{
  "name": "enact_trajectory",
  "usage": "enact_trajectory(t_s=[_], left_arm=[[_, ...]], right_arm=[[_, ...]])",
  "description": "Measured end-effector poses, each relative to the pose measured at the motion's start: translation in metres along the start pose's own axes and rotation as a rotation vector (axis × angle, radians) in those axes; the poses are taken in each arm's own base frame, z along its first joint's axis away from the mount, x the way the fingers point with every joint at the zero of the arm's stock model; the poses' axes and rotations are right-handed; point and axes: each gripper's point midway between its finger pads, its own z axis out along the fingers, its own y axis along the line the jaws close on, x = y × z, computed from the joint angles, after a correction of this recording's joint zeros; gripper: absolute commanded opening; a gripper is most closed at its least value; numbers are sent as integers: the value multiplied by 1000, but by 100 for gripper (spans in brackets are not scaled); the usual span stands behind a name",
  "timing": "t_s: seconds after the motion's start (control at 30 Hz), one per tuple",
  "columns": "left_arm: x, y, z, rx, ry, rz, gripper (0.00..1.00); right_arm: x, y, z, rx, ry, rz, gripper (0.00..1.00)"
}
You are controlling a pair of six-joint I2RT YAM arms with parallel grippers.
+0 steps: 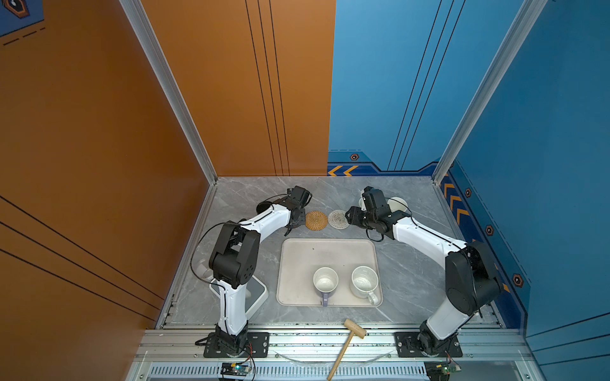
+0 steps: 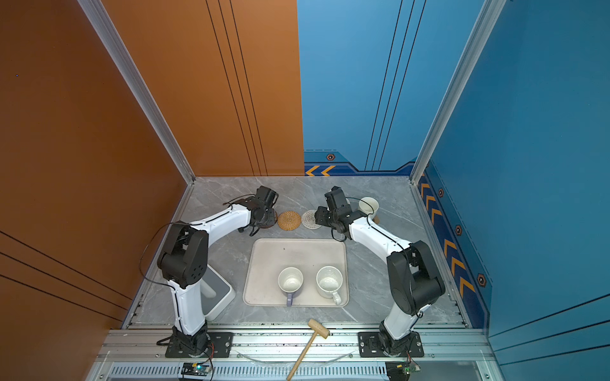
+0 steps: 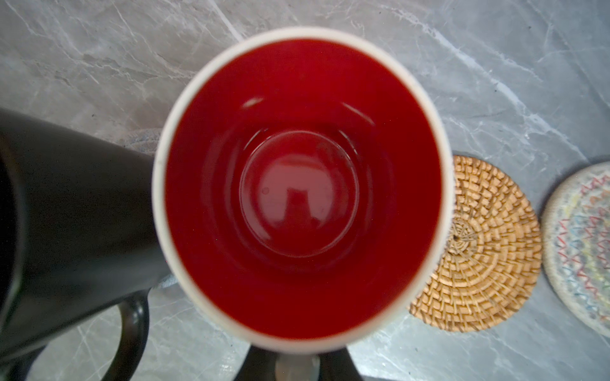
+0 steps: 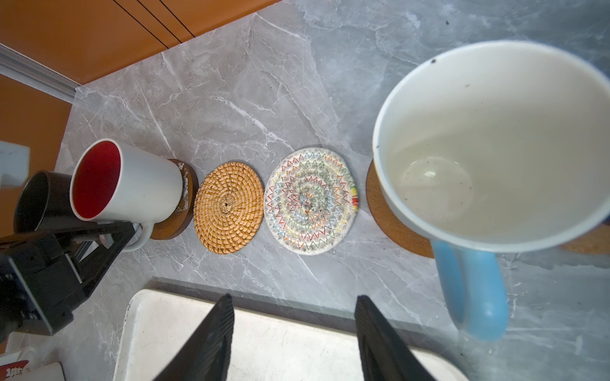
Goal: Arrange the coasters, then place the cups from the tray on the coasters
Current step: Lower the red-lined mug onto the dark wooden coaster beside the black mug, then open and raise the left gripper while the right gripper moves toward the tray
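A grey marble-veined tabletop point(image 1: 237, 194) lay under even light, walled by an orange panel point(image 1: 231, 99) with thin black lines on the left and back, blue panels point(image 1: 379, 82) with orange chevrons point(image 1: 347, 171) on the back and right, and 2 aluminium corner posts point(image 1: 171, 89) between them.

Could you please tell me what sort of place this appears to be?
Probably a robot test booth, not a kitchen: two robot arms bolted to an aluminium rail, printed orange and blue wall panels, a marble-look tabletop.

Two cups point(image 1: 325, 280) stand on the tray point(image 1: 323, 254), coasters point(image 1: 316, 220) lying behind it.
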Motion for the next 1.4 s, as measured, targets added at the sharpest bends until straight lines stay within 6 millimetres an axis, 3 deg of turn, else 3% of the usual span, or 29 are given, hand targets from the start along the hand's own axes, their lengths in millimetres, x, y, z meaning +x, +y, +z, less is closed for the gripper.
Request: enact_trajectory(t_s=[0.27,0.5,0.97,1.13,1.4], left_arm=[[0,0,1,0,-1,-11,1],[2,0,1,1,-2,-26,22],[8,4,1,-4,-5,-43,40],[0,5,-18,10,-45,-49,41],[-27,-6,-77,82,-169,-51,44]], right_arm=[[0,0,0,0,0,0,57],[-1,-1,0,-1,0,3,57],[1,1,0,-13,8,3,57],[1,1,0,-13,8,3,57],[-1,3,-5,-19,0,2,57]])
